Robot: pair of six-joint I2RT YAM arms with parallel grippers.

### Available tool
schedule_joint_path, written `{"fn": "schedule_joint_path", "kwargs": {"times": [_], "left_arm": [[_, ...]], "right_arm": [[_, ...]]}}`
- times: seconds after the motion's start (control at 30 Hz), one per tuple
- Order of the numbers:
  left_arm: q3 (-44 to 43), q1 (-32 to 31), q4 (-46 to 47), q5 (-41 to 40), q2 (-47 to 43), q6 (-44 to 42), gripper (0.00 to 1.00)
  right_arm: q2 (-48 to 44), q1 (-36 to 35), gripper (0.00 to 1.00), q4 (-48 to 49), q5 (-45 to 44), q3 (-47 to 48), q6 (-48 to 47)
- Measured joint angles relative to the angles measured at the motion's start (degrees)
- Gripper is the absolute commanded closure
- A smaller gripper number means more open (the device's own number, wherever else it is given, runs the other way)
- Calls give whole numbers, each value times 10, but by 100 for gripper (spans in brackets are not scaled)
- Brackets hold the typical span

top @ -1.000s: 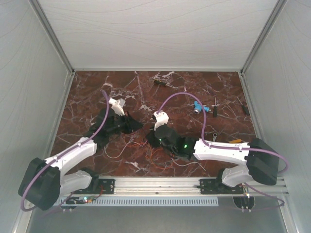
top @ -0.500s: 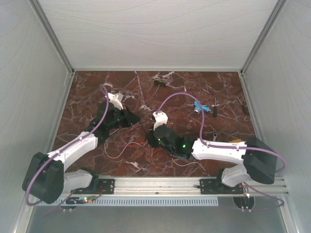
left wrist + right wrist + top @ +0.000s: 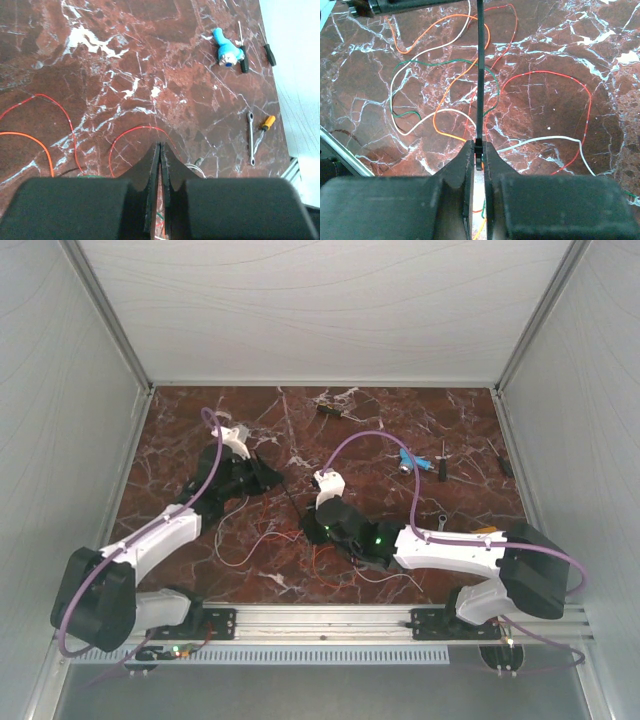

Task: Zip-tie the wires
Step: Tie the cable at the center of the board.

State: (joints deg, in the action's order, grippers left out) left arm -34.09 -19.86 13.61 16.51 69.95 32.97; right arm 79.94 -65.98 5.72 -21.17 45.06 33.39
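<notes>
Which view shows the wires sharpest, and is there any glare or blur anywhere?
Right wrist: wires and zip tie crisp, evenly lit, no glare. Left wrist: table in focus, wall at the right edge washed out white. Top: even light, but the wires are faint hairlines, easily lost among the marble veins.

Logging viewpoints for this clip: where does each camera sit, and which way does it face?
Top external: above and behind the bases, looking down and forward over the marble table; the left arm and right arm show whole.
Left wrist: on the left arm, looking past the shut left gripper across the table toward the blue tool.
Right wrist: looking down past the right gripper, shut on the black zip tie, onto the wires.
Shared: orange wires show in both wrist views.
</notes>
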Motion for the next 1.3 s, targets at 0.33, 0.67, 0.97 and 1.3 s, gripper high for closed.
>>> {"fn": "schedule_joint_path", "kwargs": {"times": [0.33, 0.67, 0.97, 1.3], "left_arm": [[-7, 30, 0, -1, 38, -1, 100], [-45, 68, 1, 9, 102, -1, 100], [-73, 87, 0, 24, 149, 0, 100], [-82, 91, 0, 32, 168, 2, 100]], "right_arm": [[1, 0, 100, 0, 2, -6, 5], [6, 0, 100, 1, 3, -10, 6], [7, 0, 100, 2, 1, -16, 9], [8, 0, 100, 2, -1, -20, 10]]}}
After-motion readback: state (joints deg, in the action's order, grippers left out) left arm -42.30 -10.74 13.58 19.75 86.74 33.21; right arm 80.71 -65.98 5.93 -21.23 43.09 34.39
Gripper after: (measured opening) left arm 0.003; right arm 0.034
